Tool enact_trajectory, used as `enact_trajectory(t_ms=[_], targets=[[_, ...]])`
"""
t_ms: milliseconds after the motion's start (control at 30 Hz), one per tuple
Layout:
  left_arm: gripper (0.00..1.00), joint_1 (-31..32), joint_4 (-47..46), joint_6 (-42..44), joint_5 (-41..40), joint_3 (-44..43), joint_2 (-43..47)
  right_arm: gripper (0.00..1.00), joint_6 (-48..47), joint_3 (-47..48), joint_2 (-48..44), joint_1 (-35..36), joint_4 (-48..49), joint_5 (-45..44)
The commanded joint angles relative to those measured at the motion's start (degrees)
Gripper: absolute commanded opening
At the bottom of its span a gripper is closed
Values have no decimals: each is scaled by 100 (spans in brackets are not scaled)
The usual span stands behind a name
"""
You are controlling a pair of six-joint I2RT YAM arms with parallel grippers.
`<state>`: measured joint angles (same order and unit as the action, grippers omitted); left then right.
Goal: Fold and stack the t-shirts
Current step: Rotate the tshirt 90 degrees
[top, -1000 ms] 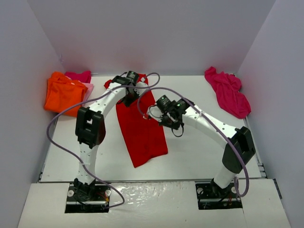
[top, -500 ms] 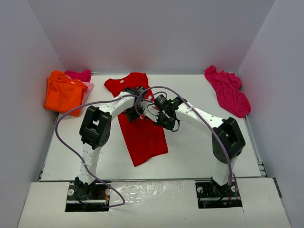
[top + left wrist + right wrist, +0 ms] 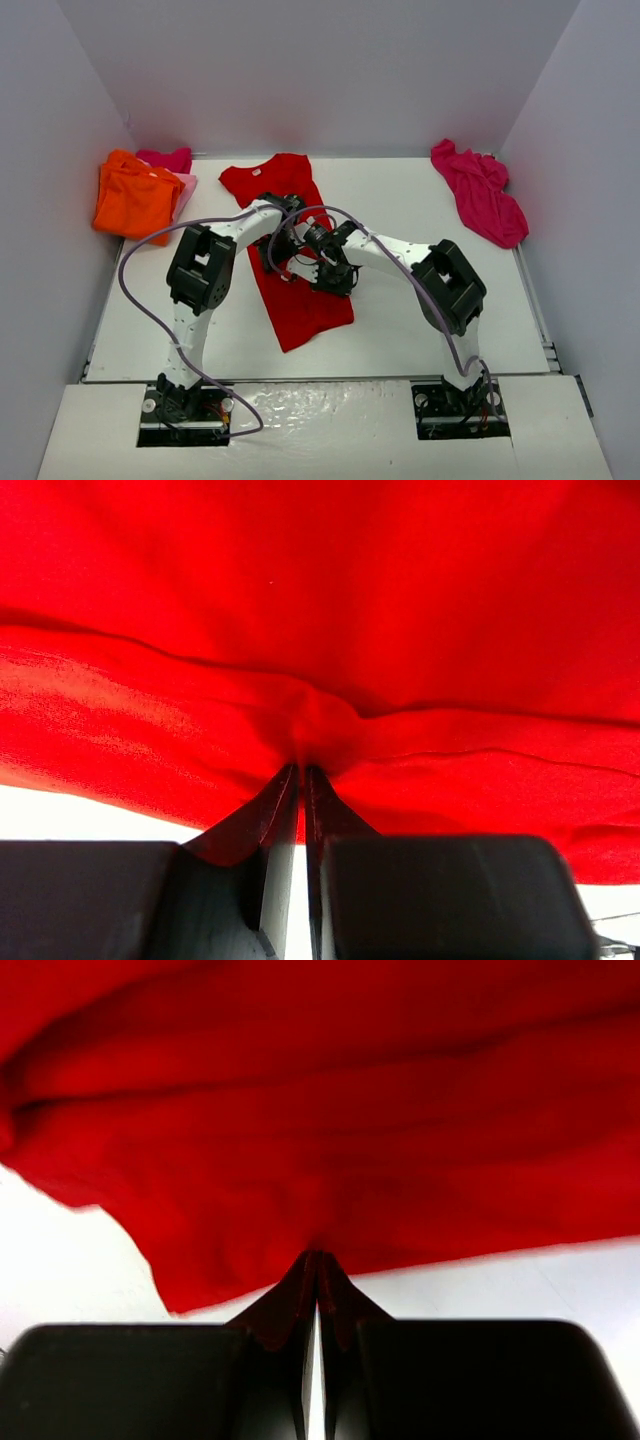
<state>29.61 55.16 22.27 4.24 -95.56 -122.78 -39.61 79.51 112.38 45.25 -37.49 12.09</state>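
Note:
The red t-shirt (image 3: 300, 290) lies lengthwise on the white table (image 3: 420, 320), collar at the back. My left gripper (image 3: 277, 252) is shut and presses on its cloth; the left wrist view shows red cloth (image 3: 320, 630) bunched at the closed tips (image 3: 301, 770). My right gripper (image 3: 322, 272) is shut, empty, at the shirt's edge; the right wrist view shows the red hem (image 3: 330, 1160) at the closed tips (image 3: 318, 1258). The orange t-shirt (image 3: 132, 195) lies folded at the back left on a pink one (image 3: 170, 161). A magenta t-shirt (image 3: 482, 192) lies crumpled at the back right.
White walls (image 3: 60, 120) close in the table on three sides. Light purple cables (image 3: 150, 260) loop from both arms over the table's left and middle. Both arm bases stand at the near edge.
Both grippers have moved down and toward the near edge, leaving the cloth in place. The shirt's collar end still lies spread flat at the back.

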Motion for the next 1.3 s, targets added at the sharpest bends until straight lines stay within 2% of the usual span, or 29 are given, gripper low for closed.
enact_trajectory(t_ms=[0,267,533,700,833,933,967,1000,1067,1200,1267], targets=[[5,76,145,2,161,-46,303,0,-60,-248,606,498,-830,183],[4,-277,58,188,14,271,163,0,-120,-625,921,1114,-921,502],[3,-1073,-136,164,56,303,200,0,-3,111,1218,1893,-918,762],[3,-1101,-230,225,96,240,366,0,147,327,1145,2014,-895,656],[10,-1012,-446,192,203,398,860,9,377,97,769,1970,-647,-27],[17,-974,-455,105,367,274,1317,19,537,89,194,1661,-663,-761],[23,-974,-438,87,423,219,1429,23,550,114,38,1535,-679,-905],[24,-974,-436,70,467,175,1541,29,558,140,-102,1407,-704,-1011],[31,-983,-403,13,617,32,1869,46,602,282,-558,1099,-791,-1381],[40,-972,-146,48,969,2,2238,48,634,376,-1138,444,-837,-1436],[42,-965,215,181,1186,64,2323,49,732,366,-1436,211,-856,-1307]])
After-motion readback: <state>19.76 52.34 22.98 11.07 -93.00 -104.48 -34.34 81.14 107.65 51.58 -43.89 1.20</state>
